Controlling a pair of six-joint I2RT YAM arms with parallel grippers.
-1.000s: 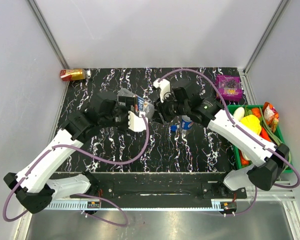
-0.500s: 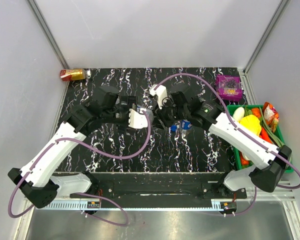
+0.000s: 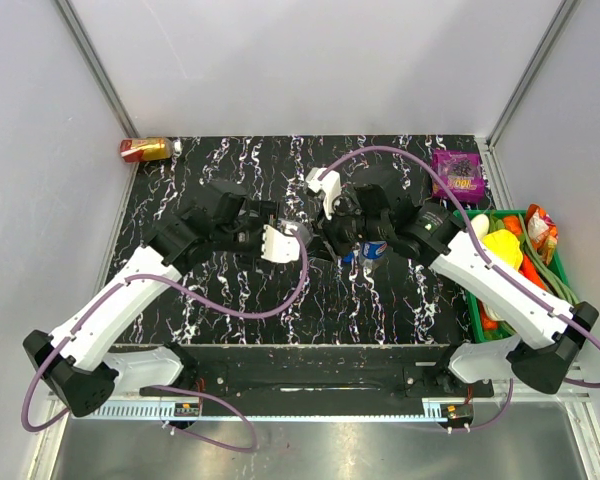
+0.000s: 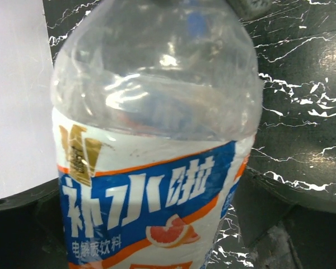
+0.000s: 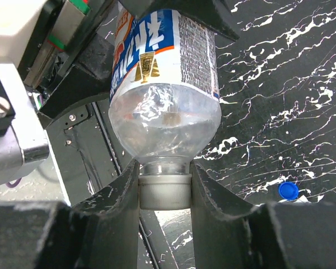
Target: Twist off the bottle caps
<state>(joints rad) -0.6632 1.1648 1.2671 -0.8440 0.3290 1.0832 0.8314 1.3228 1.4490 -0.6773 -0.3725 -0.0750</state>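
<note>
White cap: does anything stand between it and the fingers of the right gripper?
Nothing visible does. The fingers of the right gripper press the white cap from both sides, with no gap. The cap sits on the neck of the bottle.

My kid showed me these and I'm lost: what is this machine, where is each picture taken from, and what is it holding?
Two robot arms stand at a black marbled table. One picture looks down from overhead; the other two come from cameras on each wrist. The left gripper is closing around the body of a white-labelled bottle, while the right gripper pinches its white cap. On the table: a Pepsi bottle, a loose blue cap, a can. A green bin sits alongside.
</note>
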